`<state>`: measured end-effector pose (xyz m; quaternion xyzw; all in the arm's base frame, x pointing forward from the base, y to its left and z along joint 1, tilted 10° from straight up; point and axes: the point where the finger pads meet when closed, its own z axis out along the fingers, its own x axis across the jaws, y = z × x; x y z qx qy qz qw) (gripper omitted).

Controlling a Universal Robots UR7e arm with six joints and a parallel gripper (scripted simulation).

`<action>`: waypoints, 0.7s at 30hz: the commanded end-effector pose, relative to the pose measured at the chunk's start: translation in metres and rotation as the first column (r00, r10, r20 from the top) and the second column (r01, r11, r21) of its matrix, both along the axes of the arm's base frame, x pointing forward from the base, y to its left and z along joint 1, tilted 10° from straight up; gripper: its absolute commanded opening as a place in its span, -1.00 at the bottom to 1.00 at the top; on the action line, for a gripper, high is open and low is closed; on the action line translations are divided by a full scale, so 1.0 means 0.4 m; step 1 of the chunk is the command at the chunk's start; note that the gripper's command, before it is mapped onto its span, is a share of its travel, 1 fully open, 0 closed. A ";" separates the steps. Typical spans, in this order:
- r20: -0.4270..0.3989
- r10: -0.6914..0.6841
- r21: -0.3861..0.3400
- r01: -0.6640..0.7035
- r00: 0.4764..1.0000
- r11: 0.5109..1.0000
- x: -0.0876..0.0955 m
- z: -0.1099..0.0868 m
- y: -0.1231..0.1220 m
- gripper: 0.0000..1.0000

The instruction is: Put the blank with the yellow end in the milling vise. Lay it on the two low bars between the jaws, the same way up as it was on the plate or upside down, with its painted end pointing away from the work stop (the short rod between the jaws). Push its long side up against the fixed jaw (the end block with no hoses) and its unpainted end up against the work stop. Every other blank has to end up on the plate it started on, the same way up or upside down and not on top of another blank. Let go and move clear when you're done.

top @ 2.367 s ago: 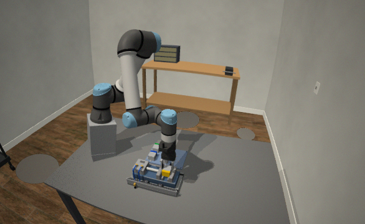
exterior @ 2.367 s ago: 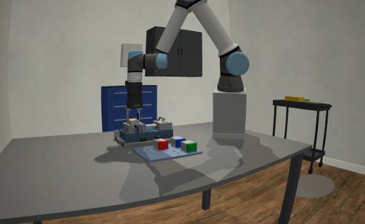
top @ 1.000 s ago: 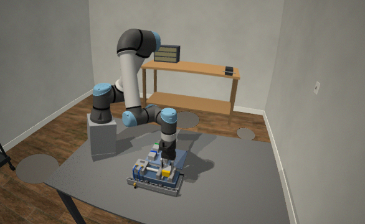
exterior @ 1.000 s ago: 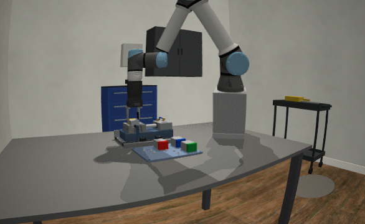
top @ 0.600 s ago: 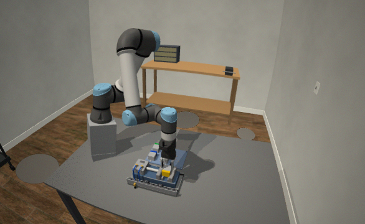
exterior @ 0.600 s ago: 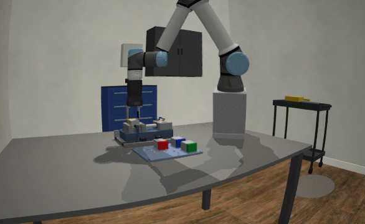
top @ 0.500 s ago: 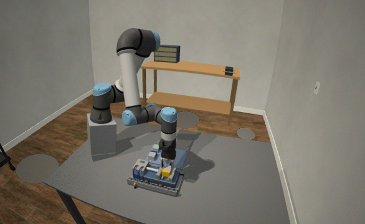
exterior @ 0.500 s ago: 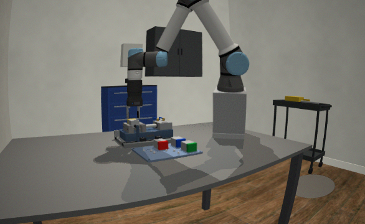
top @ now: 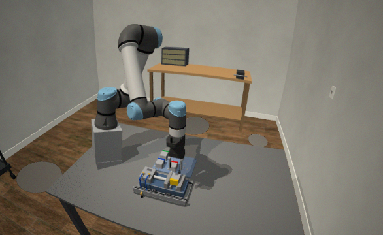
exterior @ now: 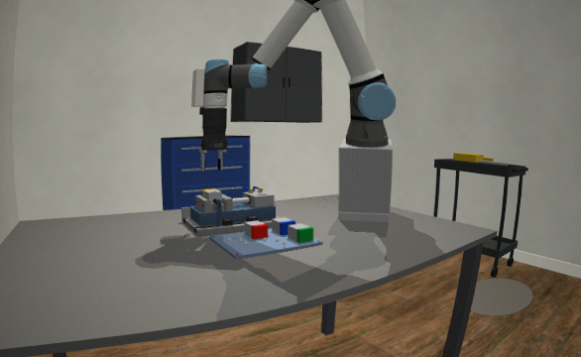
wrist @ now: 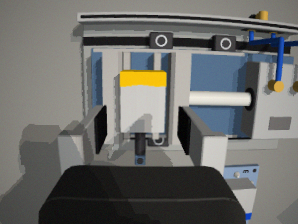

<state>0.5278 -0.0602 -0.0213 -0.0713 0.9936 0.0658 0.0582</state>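
Observation:
The blank with the yellow end (top: 174,181) (exterior: 212,194) (wrist: 143,107) lies between the fixed jaw (top: 181,183) (wrist: 109,75) and the hose-side jaw (wrist: 180,75). Its yellow end points away from the work stop (wrist: 140,145), whose dark rod meets or nearly meets the unpainted end. A narrow dark strip shows beside the fixed jaw; I cannot tell whether the long side touches it. The low bars are mostly hidden under the blank. My gripper (exterior: 211,167) (wrist: 142,120) is open and empty above the vise, clear of the blank.
The blue plate (exterior: 236,251) beside the vise holds the red-ended blank (top: 174,165) (exterior: 258,231), the blue-ended blank (top: 159,163) (exterior: 286,227) and the green-ended blank (top: 165,154) (exterior: 303,234), set apart. Blue hoses (wrist: 280,60) stand on the vise's hose-side block.

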 end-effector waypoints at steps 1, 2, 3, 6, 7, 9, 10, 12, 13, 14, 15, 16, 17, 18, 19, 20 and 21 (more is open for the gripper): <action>0.000 0.000 0.000 0.000 1.000 1.000 0.000 0.007 -0.001 1.00; 0.000 0.000 0.000 0.000 1.000 1.000 0.000 0.007 -0.001 1.00; 0.000 0.000 0.000 0.000 1.000 1.000 0.000 0.007 -0.001 1.00; 0.000 0.000 0.000 0.000 1.000 1.000 -0.002 0.025 -0.004 1.00; 0.000 0.000 0.000 0.000 1.000 1.000 -0.004 0.044 -0.006 1.00; 0.000 0.000 0.000 0.000 1.000 1.000 -0.008 0.081 -0.012 1.00; 0.000 0.000 0.000 0.000 1.000 1.000 -0.010 0.099 -0.014 1.00; 0.000 0.000 0.000 0.000 1.000 1.000 -0.010 0.099 -0.014 1.00; 0.000 0.000 0.000 0.000 1.000 1.000 -0.010 0.099 -0.014 1.00; 0.000 0.000 0.000 0.000 1.000 1.000 -0.010 0.099 -0.014 1.00; 0.000 0.000 0.000 0.000 1.000 1.000 -0.010 0.099 -0.014 1.00; 0.000 0.000 0.000 0.000 1.000 1.000 -0.010 0.099 -0.014 1.00; 0.000 0.000 0.000 0.000 1.000 1.000 -0.010 0.099 -0.014 1.00; 0.000 0.000 0.000 0.000 1.000 1.000 -0.010 0.099 -0.014 1.00; 0.000 0.000 0.000 0.000 1.000 1.000 -0.010 0.099 -0.014 1.00; 0.000 0.000 0.000 0.000 1.000 1.000 -0.010 0.099 -0.014 1.00; 0.000 0.000 0.000 0.000 1.000 1.000 -0.010 0.099 -0.014 1.00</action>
